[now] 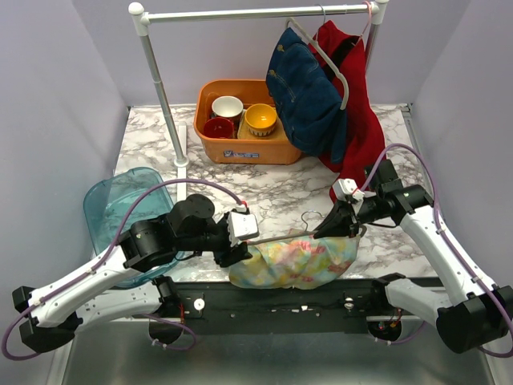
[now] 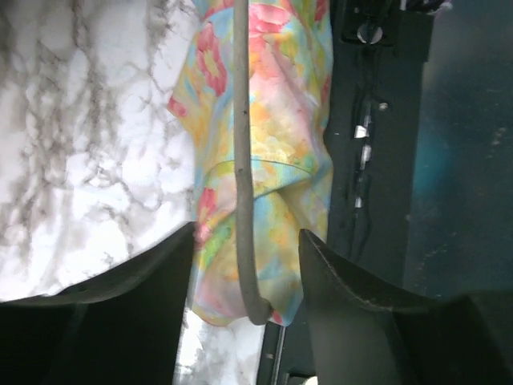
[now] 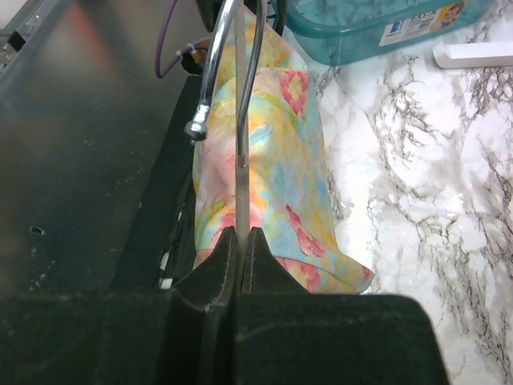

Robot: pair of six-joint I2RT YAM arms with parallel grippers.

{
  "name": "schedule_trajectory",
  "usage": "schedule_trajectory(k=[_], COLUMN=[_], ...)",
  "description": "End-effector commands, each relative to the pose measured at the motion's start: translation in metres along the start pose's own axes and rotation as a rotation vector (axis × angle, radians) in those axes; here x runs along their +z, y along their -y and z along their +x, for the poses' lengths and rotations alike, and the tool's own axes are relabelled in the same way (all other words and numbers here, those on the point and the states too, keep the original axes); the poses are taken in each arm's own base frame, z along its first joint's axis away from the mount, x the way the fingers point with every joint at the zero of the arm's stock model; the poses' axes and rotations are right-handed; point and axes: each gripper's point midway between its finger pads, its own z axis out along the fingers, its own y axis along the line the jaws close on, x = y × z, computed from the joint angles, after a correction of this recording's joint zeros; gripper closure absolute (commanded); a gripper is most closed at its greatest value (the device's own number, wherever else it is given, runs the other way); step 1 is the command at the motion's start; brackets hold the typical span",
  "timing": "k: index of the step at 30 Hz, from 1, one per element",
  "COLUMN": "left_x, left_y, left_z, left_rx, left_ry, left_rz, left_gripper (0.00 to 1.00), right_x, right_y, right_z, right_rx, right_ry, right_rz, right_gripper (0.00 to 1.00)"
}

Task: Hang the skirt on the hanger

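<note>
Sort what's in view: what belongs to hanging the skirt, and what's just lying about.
In the job: floral skirt, hanger, right gripper shut on it, left gripper open at its end.
Lying about: orange basket, bowls, teal tub, denim garment, red garment, clothes rail.

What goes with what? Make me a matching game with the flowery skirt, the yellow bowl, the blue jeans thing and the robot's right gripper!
Things:
1. skirt
2. yellow bowl
3. denim garment
4. right gripper

Places or states:
A. inside the orange tub
B. shut on the hanger
C. at the near edge of the table
D. hanging from the rail

Pairs: 1-C, 2-A, 3-D, 4-B
</note>
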Motion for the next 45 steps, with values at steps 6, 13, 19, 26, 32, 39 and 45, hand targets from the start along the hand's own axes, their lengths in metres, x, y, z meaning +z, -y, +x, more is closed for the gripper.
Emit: schedule_trajectory(k=[6, 13, 19, 26, 32, 39, 45], left_x=[0.006, 0.002, -0.020, -0.068, -0.120, -0.182, -0.164], left_y=[-0.010, -0.010, -0.023, -0.042, -0.076, -0.109, -0.157], left_z=[-0.016, -0.014, -0.002, -0.009, -0.024, -0.093, -0.157], left_rx=[0.019, -0.081, -0.250, -0.335, -0.440, -0.428, -0.340], left_ry=[0.068, 0.075, 0.080, 0.167, 0.253, 0.505, 0.535], left_rz=[-0.039, -0.070, -0.219, -0.417, -0.692, -0.908, -1.034], left_gripper=[0.98, 1.00, 1.00, 1.00, 1.00, 1.00, 1.00], right_x=[0.000, -0.001, -0.014, -0.060, -0.073, -0.070, -0.069], right_y=[0.000, 0.001, 0.017, 0.058, 0.072, 0.072, 0.072], right_z=[-0.012, -0.014, -0.024, -0.040, -0.032, -0.029, -0.025], right_rx=[-0.022, 0.002, 0.040, 0.056, 0.128, 0.151, 0.163], right_ry=[0.027, 0.038, 0.039, 0.053, 0.063, 0.073, 0.075], right_rz=[-0.010, 0.002, 0.100, 0.449, 0.554, 0.537, 0.533], right_gripper=[0.99, 0.97, 0.36, 0.22, 0.22, 0.22, 0.22])
